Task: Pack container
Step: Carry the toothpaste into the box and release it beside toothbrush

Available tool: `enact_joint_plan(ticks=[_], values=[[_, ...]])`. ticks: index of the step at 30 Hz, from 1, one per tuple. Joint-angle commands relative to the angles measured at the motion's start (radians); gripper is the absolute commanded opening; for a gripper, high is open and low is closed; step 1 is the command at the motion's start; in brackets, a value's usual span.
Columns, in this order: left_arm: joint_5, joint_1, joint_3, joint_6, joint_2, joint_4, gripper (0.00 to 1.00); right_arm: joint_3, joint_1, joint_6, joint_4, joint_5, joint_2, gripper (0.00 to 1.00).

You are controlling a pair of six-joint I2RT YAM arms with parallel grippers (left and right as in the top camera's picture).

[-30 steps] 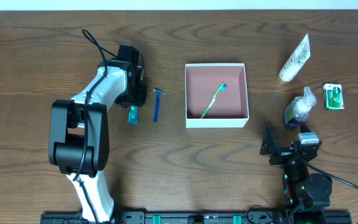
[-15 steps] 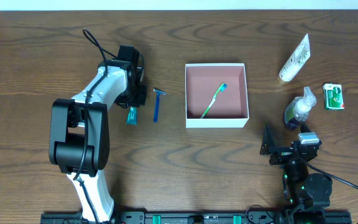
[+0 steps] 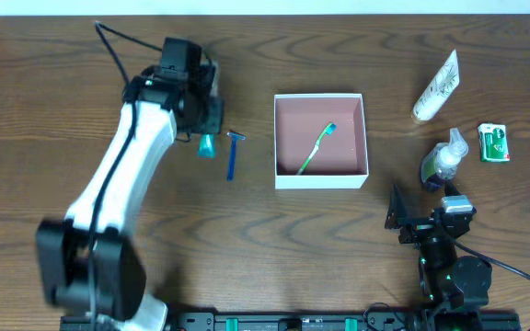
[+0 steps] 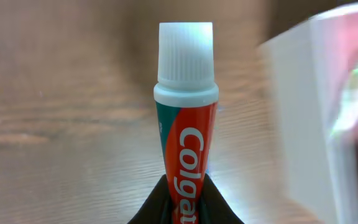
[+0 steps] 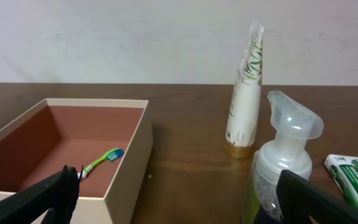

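1. The left end effector (image 3: 206, 134) is clamped on a red and teal Colgate toothpaste tube (image 4: 185, 134). The tube's white ribbed cap points away from the black fingers (image 4: 151, 208).
2. The container (image 3: 320, 180), a white-walled square box with a pink-brown floor, sits on the wooden desk (image 3: 274, 257) near that end effector, on the side toward the other arm. In the left wrist view its white wall shows blurred, ahead and right of the tube.
3. A blue razor (image 3: 233, 154) lies on the desk between the left end effector and the container, touching neither.
4. A green toothbrush (image 3: 316, 148) lies slantwise inside the container.
5. The right end effector (image 5: 178, 179) hovers well above the desk with its fingers spread wide and nothing between them. The container lies ahead of it to the left.
6. A clear foam pump bottle (image 5: 284, 168) stands just ahead of it to the right. A white lotion tube (image 5: 246, 93) is farther off, and a green packet (image 5: 353, 177) lies at far right.
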Motion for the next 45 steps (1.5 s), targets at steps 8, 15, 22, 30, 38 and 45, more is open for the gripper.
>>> enact_joint_plan(ticks=[8, 15, 22, 30, 38, 45], values=[[-0.030, -0.344, 0.020, -0.147, -0.137, 0.115, 0.13, -0.002, 0.000, -0.012, -0.005, 0.003, -0.004, 0.99], [-0.119, -0.453, 0.020, -0.201, -0.014, 0.169, 0.13, -0.002, 0.000, -0.012, -0.005, 0.003, -0.004, 0.99], [-0.150, -0.447, 0.020, -0.265, 0.131, 0.245, 0.13, -0.002, 0.000, -0.012, -0.005, 0.003, -0.004, 0.99], [-0.214, -0.447, 0.020, -0.397, 0.200, 0.287, 0.13, -0.002, 0.000, -0.012, -0.005, 0.003, -0.004, 0.99], [-0.311, -0.447, 0.020, -0.470, 0.221, 0.290, 0.13, -0.002, 0.000, -0.012, -0.005, 0.003, -0.004, 0.99], [-0.322, -0.441, 0.020, -0.469, 0.261, 0.298, 0.13, -0.002, 0.000, -0.012, -0.005, 0.003, -0.004, 0.99]])
